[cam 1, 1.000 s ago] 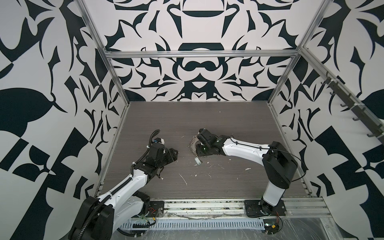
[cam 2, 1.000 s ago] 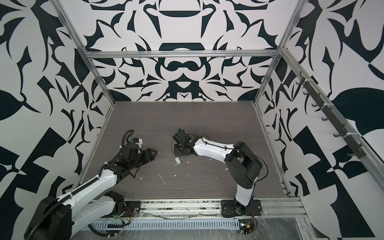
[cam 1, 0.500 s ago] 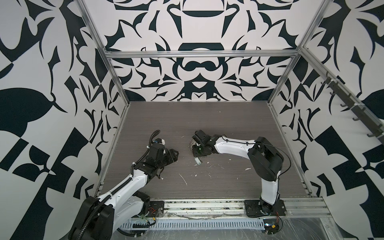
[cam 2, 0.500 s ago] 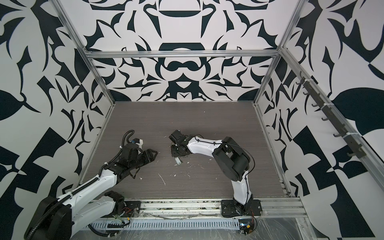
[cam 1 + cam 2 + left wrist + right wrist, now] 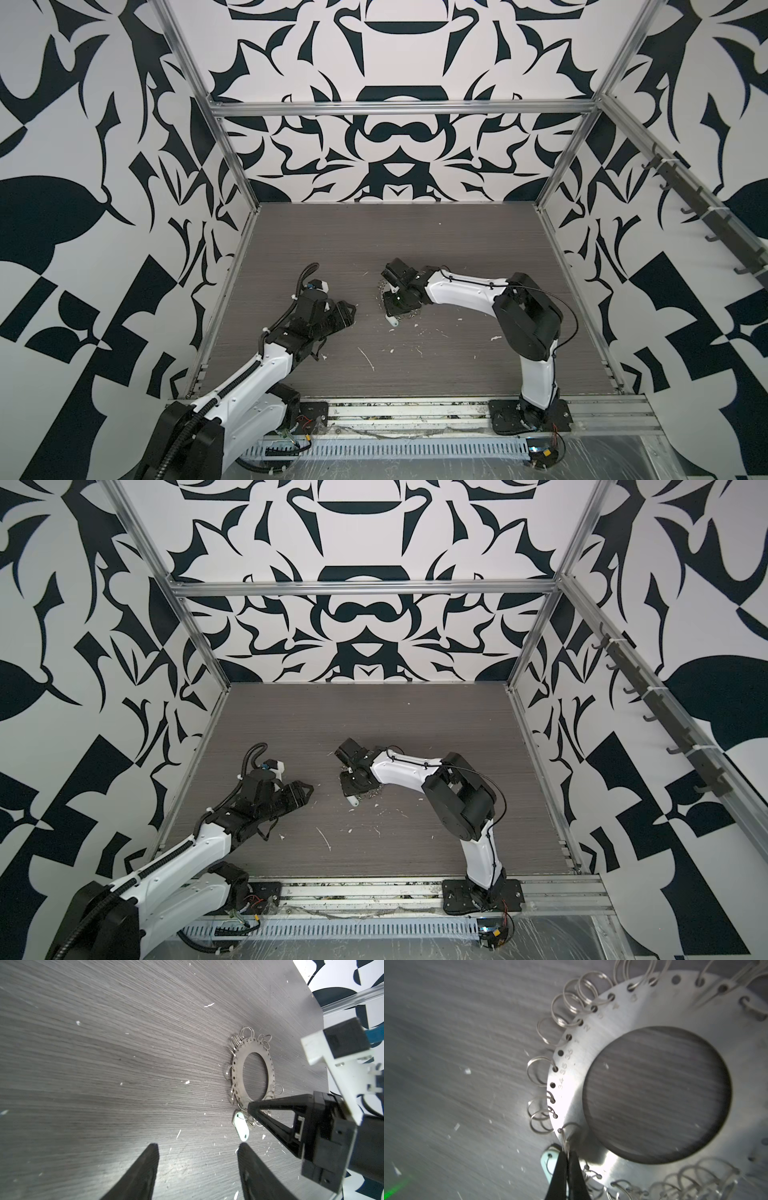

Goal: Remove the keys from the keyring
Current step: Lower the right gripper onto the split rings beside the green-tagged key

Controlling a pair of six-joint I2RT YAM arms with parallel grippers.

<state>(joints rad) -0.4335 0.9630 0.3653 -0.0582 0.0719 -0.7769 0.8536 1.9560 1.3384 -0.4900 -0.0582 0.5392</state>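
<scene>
Closest to me, the aluminium rail (image 5: 415, 417) runs across the front edge, and from it the grey wood-grain worktop (image 5: 374, 232) stretches back, dotted with white flecks (image 5: 368, 360). On the left side my left gripper (image 5: 348, 314) sits low over the worktop, its jaws standing apart with only bare surface between them. It holds nothing and points towards the middle, apart from the work. Past it, near the centre, lie the keys (image 5: 241, 1128). All I can make out of them is the white oval tag (image 5: 390, 321), flat on the worktop and just beside the rim of the keyring (image 5: 239, 1068); the metal key itself I cannot pick out. My right gripper (image 5: 567, 1156) reaches in from the right and comes down at that same spot. Its jaws are pinched tight on a split ring (image 5: 565, 1144) that stands on edge and threads through a hole in the keyring's rim. The tag lies right beside the black fingertips (image 5: 558, 1171), though I cannot tell whether they touch it. The keyring is a flat grey disc lying on the worktop, with a wide round opening, numbered holes around its rim and more split rings (image 5: 538, 1074) hanging from many of them. Behind everything stands the black-and-white patterned back wall (image 5: 399, 137)
</scene>
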